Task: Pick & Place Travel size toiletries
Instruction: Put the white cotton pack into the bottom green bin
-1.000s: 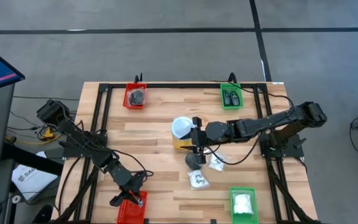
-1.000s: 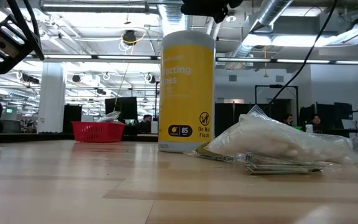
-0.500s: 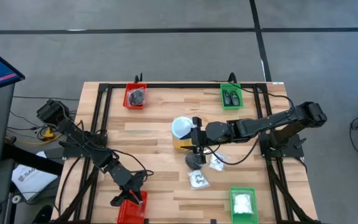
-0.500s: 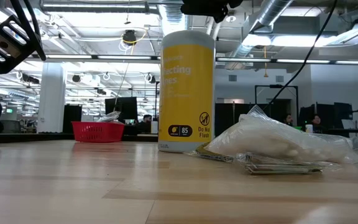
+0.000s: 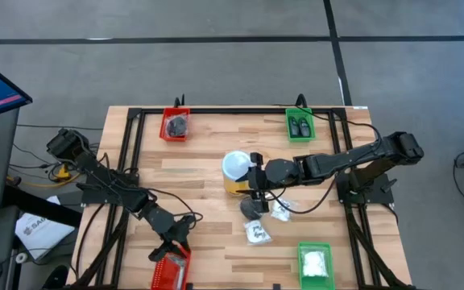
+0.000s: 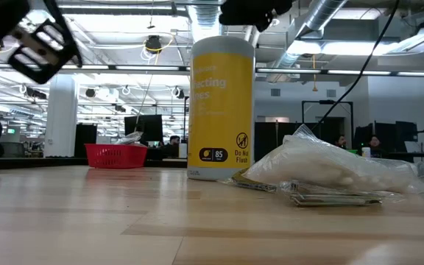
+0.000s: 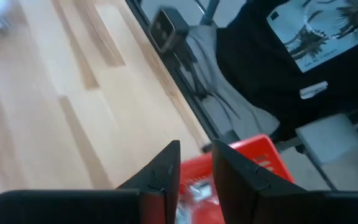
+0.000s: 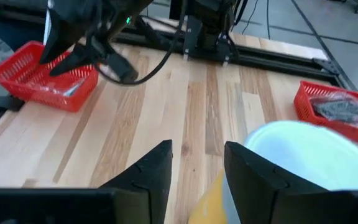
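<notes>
Wooden slatted table (image 5: 200, 173) seen from above, framed by black rails, with a small tray at each corner. At the far left, a red tray (image 5: 175, 125) holding a black roundish piece (image 5: 178, 124). At the far right, a green tray (image 5: 300, 125) holding tiny dark bottles (image 5: 300, 126). At the near right, a second green tray (image 5: 315, 263) holding clear packets with white contents (image 5: 315, 262). At the near left, a second red tray (image 5: 171, 271) with thin silvery bits (image 7: 194, 191) inside, blurred in the left wrist view.

Near the table's middle, a yellow jar (image 5: 236, 172) with a pale lid, standing upright. Just to its right and nearer, a loose cluster of toiletries lying on the wood: a dark roundish piece (image 5: 252, 207), a clear packet (image 5: 280, 211) to the right of it, and another packet with black print (image 5: 257, 233) nearer still. From table height, a crinkled clear packet with white filling (image 6: 335, 166) lying on top of flat sachets, right of the jar.

Left gripper (image 5: 177, 239) raised just above the far edge of the near-left red tray, fingers (image 7: 164, 174) a narrow gap apart, with nothing between them.

Right gripper (image 5: 254, 179) stretched in from the right, hanging above the table just beside the yellow jar and above the loose cluster, fingers (image 8: 153, 169) parted with nothing between them.

Beyond the table edge in the left wrist view, a person in a dark printed shirt (image 7: 303, 37).
</notes>
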